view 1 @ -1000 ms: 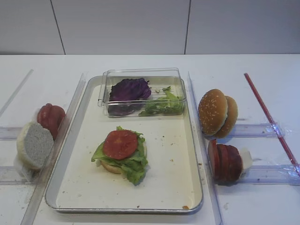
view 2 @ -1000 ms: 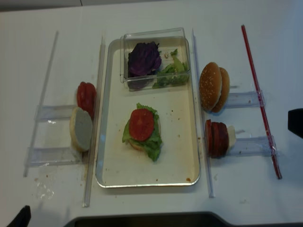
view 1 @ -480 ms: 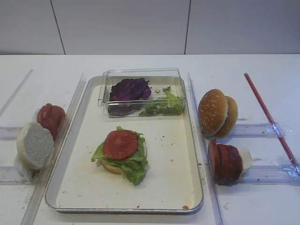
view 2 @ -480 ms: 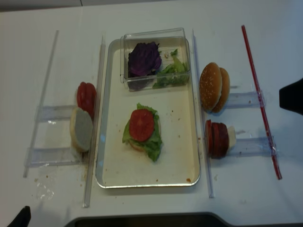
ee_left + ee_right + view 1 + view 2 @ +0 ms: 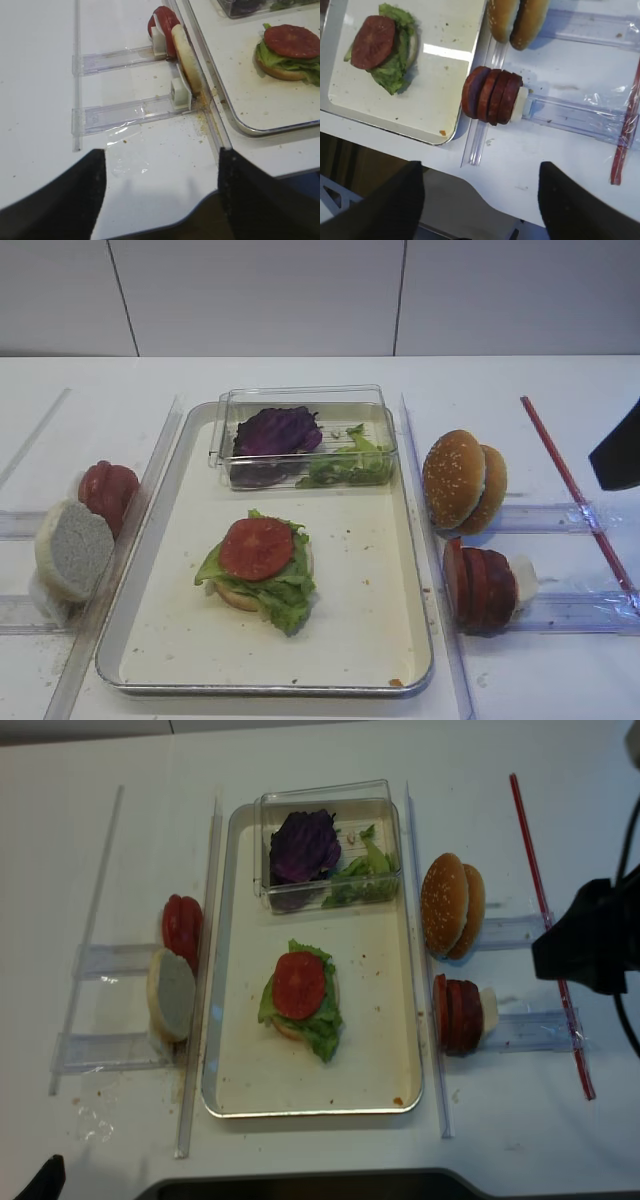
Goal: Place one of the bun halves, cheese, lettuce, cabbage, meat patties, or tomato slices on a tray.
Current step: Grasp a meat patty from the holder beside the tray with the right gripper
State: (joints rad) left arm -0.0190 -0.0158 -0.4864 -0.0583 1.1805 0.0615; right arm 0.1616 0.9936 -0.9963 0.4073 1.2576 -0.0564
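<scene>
**Right arm over the patty rack, nothing grabbed**

From my right wrist cam the right gripper (image 5: 480,197) has its jaws spread wide, nothing between them and touching nothing. It hangs over the table edge, and the meat patties (image 5: 491,96) sit just ahead of it, standing on edge in a row against a white stop in a clear rack (image 5: 570,115). Further ahead in the next rack are two bun halves (image 5: 517,20) leaning together. A red stick (image 5: 626,137) lies off to its right.

Left gripper (image 5: 160,200) reads open, and I see nothing in it. The wrist view only shows the two dark fingers at the bottom. Ahead of it another bun half (image 5: 186,59) stands on edge in a rack, with red tomato slices (image 5: 162,20) right behind.

Containers: the tray (image 5: 360,640) sits between the two arms. On it is a bun bottom with lettuce (image 5: 275,590) and one tomato slice (image 5: 257,547) on top. At the tray's far end a clear box (image 5: 300,398) holds purple cabbage (image 5: 277,430) and more green leaves beside it.
</scene>
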